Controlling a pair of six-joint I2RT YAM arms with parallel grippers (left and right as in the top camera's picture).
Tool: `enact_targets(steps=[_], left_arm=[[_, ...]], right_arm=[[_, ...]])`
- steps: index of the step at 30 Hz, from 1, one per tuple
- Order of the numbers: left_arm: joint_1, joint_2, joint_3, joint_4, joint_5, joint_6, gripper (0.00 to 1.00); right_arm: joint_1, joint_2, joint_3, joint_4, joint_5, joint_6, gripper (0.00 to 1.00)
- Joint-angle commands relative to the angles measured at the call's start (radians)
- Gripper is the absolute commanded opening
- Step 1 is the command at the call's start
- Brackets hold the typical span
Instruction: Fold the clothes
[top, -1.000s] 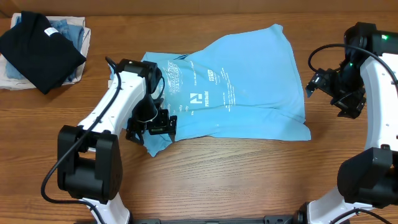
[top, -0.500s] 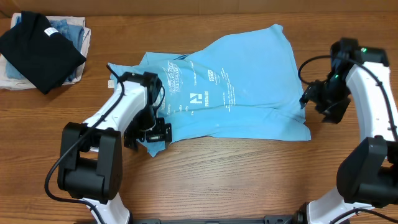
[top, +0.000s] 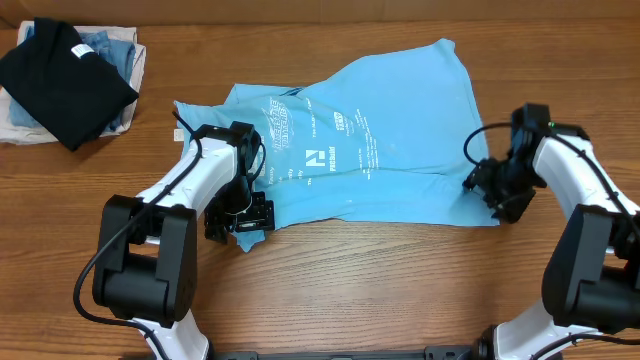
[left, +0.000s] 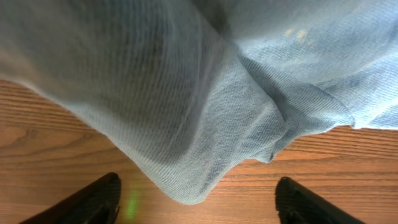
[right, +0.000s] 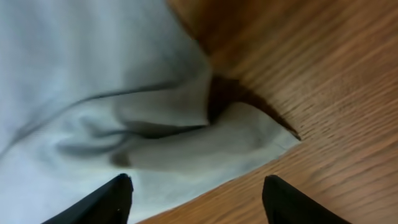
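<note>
The clothes, a sky-blue t-shirt (top: 400, 120) with white lettering (top: 315, 140), lie spread on the wooden table in the overhead view. My left gripper (top: 240, 215) sits at the shirt's lower left corner. In the left wrist view a rounded fold of blue cloth (left: 205, 143) hangs down between the left gripper's (left: 198, 182) wide-apart black fingers, untouched by either. My right gripper (top: 490, 190) is at the shirt's lower right corner. In the right wrist view the corner of the cloth (right: 249, 140) lies just ahead of the open right gripper (right: 198, 182), its edge running between the fingers.
A folded black shirt (top: 60, 80) lies on denim-blue and white folded garments (top: 115, 50) at the table's back left. Bare wood (top: 350, 290) stretches along the front between the two arm bases.
The right arm has swung left and down from beside the shirt onto its lower right corner. The left gripper has shifted slightly at the lower left corner. Both jaws stand a little narrower.
</note>
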Motion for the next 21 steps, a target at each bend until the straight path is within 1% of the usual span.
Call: enact_targets(steps=[1,3,5,7,10,13,14,15,17,18,19,21], left_arm=[[0.006,-0.008,-0.006,0.010,-0.003,-0.014,0.73],[0.006,-0.008,-0.006,0.023,-0.003,-0.014,0.66],[0.006,-0.008,-0.006,0.029,-0.003,-0.014,0.64],[0.006,-0.008,-0.006,0.034,-0.003,-0.014,0.60],[0.006,-0.008,-0.006,0.047,-0.003,-0.014,0.48],[0.006,-0.007,-0.007,0.049,-0.003,-0.014,0.35],[0.006,-0.007,-0.008,0.049,-0.003,-0.014,0.27],[0.006,-0.007,-0.008,0.048,-0.003,-0.014,0.21],[0.006,-0.007,-0.009,0.047,-0.003,-0.014,0.06],[0.006,-0.007,-0.009,0.043,-0.002,-0.014,0.05],[0.006,-0.007,-0.009,0.038,-0.003,-0.014,0.04],[0.006,-0.007,-0.009,0.013,-0.002,-0.027,0.04]], right_arm=[[-0.029,-0.010,-0.054,0.032,-0.005,0.051,0.67],[-0.036,-0.010,-0.077,0.049,-0.005,0.051,0.64],[-0.041,-0.010,-0.091,0.051,-0.005,0.052,0.61],[-0.042,-0.010,-0.101,0.056,-0.002,0.052,0.59],[-0.042,-0.010,-0.107,0.063,0.003,0.055,0.51],[-0.042,-0.010,-0.107,0.066,0.006,0.074,0.35],[-0.042,-0.010,-0.107,0.066,0.006,0.074,0.27],[-0.042,-0.010,-0.107,0.066,0.006,0.074,0.21],[-0.042,-0.010,-0.107,0.067,0.010,0.079,0.14],[-0.042,-0.010,-0.107,0.065,0.024,0.098,0.10],[-0.042,-0.010,-0.107,0.063,0.045,0.116,0.04],[-0.045,-0.010,-0.107,0.057,0.090,0.151,0.04]])
